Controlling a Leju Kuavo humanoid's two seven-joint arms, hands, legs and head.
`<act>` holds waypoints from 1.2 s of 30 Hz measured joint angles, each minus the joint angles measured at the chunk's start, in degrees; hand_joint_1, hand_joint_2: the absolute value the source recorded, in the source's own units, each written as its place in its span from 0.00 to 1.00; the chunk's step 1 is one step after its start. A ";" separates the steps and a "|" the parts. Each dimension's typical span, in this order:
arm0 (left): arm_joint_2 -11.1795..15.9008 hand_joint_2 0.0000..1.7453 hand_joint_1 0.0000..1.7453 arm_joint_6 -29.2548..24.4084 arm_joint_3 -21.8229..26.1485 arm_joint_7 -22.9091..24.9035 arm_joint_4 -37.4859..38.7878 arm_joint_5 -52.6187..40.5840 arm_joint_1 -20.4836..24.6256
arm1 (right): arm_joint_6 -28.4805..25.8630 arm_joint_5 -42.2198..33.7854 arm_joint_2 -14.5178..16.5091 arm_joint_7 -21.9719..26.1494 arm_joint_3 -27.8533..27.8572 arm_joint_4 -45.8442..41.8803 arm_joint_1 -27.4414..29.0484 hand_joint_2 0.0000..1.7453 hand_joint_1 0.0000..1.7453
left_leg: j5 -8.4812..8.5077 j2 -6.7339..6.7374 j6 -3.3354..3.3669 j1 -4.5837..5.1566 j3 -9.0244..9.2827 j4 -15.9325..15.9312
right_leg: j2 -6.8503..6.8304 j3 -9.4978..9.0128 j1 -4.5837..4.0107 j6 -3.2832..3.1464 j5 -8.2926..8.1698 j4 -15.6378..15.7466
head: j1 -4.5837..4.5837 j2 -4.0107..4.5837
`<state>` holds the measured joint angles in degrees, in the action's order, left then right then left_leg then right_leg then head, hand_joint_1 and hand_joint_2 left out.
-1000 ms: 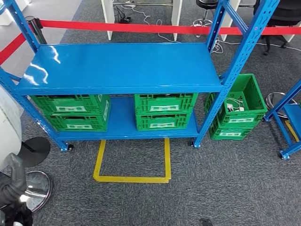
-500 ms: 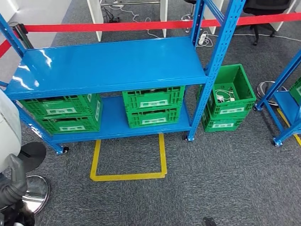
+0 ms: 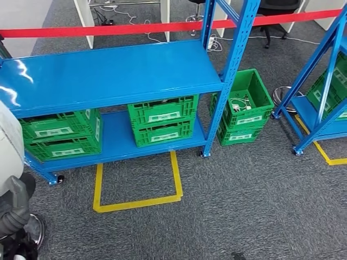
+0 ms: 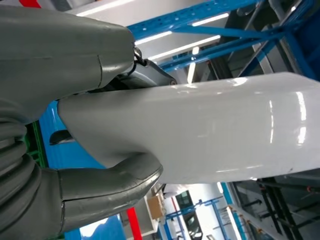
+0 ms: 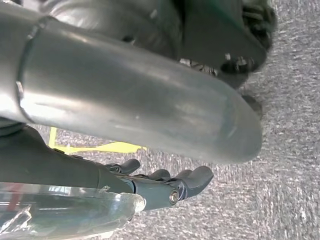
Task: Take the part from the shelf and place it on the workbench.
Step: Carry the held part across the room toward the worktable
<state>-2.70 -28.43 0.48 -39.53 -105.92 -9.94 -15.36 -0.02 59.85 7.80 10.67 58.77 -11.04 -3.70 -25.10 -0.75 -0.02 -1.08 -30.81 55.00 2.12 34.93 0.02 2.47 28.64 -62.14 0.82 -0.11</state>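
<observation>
My left hand (image 3: 15, 210) grips a large white glossy part (image 3: 10, 145) at the left edge of the head view. The left wrist view shows the part (image 4: 211, 130) clamped between the grey thumb and fingers of that hand (image 4: 49, 70). The blue shelf (image 3: 110, 73) stands ahead, its top board bare. In the right wrist view my right hand (image 5: 132, 95) hangs over grey carpet, its dark fingers (image 5: 188, 181) stretched out and holding nothing.
Green crates (image 3: 161, 120) sit on the shelf's lower board, and stacked green crates (image 3: 245, 105) stand on the floor beside its right post. A second blue shelf (image 3: 323, 81) is at the right. Yellow floor tape (image 3: 139, 201) marks a square; red barrier tape (image 3: 122, 28) runs behind.
The whole scene has slid left across the head view, so the camera has turned right; more of the second shelf has come into view. The white part stays in my left hand.
</observation>
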 joint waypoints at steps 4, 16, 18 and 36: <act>-0.03 1.00 1.00 0.08 0.09 -0.05 0.01 0.00 -0.08 | -0.51 1.16 0.02 1.01 -0.03 0.00 -0.05 0.00 0.00 | 0.11 1.20 0.29 0.21 -0.35 0.11 | -1.68 4.99 0.24 0.62 4.62 -11.72 | 0.18 0.00; -0.21 1.00 1.00 0.28 0.20 -0.22 0.01 -0.07 -0.09 | -0.76 2.01 -0.05 1.88 -0.15 0.00 0.00 0.00 0.00 | -3.78 -0.08 -2.46 0.16 -5.13 8.32 | -1.66 -4.10 0.58 -1.96 -2.11 5.15 | -0.19 0.00; -0.26 1.00 1.00 0.31 0.20 -0.23 0.01 -0.03 -0.19 | -0.73 2.00 -0.06 1.80 -0.15 0.00 0.05 0.00 0.00 | -6.84 -0.01 -2.64 0.15 -8.73 15.93 | -2.59 -3.87 0.47 -2.18 -2.19 5.15 | -0.23 0.00; -0.53 1.00 1.00 0.82 0.35 -0.40 0.01 0.44 -0.33 | 0.19 2.29 -0.09 2.11 -0.26 0.00 0.17 0.00 0.00 | 0.96 -0.18 0.75 0.63 -2.06 0.94 | -2.37 4.25 0.06 0.53 7.35 -13.36 | 0.16 0.00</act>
<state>-3.23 -27.60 0.83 -39.93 -105.92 -9.51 -15.69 0.18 62.14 7.72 12.79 58.51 -11.04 -3.52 -24.15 -0.94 0.73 -0.45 -32.87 55.95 -0.24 39.18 0.08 3.01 35.99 -75.51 0.98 -0.11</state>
